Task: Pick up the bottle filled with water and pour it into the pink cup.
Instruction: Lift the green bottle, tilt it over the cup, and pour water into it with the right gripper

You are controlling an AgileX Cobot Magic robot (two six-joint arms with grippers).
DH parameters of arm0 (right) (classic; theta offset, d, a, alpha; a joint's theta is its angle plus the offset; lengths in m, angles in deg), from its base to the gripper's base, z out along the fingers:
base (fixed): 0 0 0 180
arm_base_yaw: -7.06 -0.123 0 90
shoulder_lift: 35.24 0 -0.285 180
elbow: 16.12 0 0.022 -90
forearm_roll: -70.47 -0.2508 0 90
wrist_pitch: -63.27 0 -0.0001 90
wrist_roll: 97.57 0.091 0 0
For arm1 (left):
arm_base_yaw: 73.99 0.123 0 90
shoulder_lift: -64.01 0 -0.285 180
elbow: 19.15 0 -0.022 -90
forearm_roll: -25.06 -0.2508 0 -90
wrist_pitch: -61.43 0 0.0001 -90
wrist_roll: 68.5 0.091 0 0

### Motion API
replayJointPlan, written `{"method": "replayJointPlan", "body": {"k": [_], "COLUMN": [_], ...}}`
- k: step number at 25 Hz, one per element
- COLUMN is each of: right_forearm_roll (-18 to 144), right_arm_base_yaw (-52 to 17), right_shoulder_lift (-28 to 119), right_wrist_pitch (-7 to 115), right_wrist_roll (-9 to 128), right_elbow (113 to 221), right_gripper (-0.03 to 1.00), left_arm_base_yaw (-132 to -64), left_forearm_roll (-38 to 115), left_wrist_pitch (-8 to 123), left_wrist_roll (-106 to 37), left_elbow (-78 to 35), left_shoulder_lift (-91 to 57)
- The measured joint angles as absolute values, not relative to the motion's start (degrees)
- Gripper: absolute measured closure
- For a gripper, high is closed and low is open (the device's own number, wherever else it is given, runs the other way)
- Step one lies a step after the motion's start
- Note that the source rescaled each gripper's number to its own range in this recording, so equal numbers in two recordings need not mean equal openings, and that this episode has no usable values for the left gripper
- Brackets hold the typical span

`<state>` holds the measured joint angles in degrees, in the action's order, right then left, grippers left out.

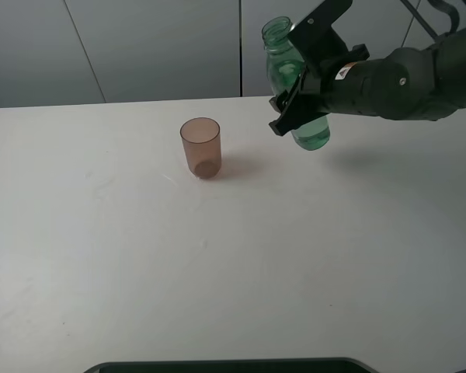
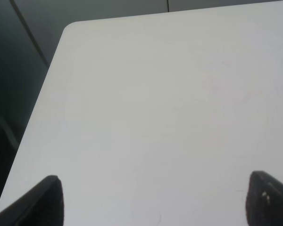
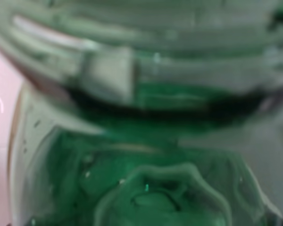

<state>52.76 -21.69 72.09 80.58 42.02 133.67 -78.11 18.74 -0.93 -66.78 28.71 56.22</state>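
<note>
The right gripper (image 1: 301,84) has its jaws closed on the bottle (image 1: 314,130), pinching it about mid-body and holding it in the air, clear of the table (image 1: 101,256). The bottle's long axis stands close to upright, leaning a little so that the open mouth (image 1: 277,29) tips toward the left of the exterior view, the side where the pink cup (image 1: 201,146) stands upright on the table. The pour turns on this: the cup lies left of and below the held bottle, apart from it sideways, and the mouth is not yet over the rim. I judge the arm must carry the bottle leftward, then tilt it along that same lean. The right wrist view is filled with blurred green plastic (too close to read a water level). The left gripper (image 2: 158,207) shows 2 fingertips (image 2: 49,200) spread wide with only bare table between them, holding nothing, so the right arm is the nearer.
</note>
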Motion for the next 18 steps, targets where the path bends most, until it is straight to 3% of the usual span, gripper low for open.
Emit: {"method": "replayJointPlan", "body": {"k": [9, 18], "right_forearm_roll": [48.6, 42.7], "right_arm_base_yaw": [-21.7, -21.7], "right_shoulder_lift": [73.1, 73.9], "right_wrist_pitch": [82.1, 83.6], "right_wrist_roll": [23.1, 14.1], "right_elbow": [133.9, 135.0], "right_gripper": [0.97, 0.97], "left_arm_base_yaw": [-78.1, -78.1], "left_forearm_roll": [18.7, 18.7], "left_wrist_pitch": [-0.9, -0.9], "left_wrist_roll": [-66.7, -66.7], "left_elbow": [28.7, 28.7], "left_shoulder_lift": [56.2, 56.2]}}
